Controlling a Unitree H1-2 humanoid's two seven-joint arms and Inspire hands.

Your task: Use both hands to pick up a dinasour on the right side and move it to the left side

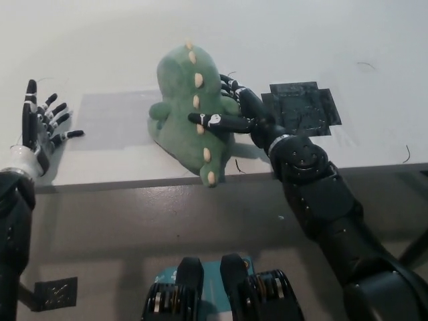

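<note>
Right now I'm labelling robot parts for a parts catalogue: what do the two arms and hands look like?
Both arms are bulky glossy black segments with small screws. The left hand has slim black fingers with white bands, and a white wrist cuff. The black right hand has thicker fingers, white markings on one, and a silver ring at the wrist. No loose cables show.

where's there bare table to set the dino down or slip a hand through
Bare white table lies between the open left hand and the green plush dinosaur, and along the far edge. It is crowded at centre right: the black right hand presses the dinosaur's side, right next to the black tape patch.
</note>
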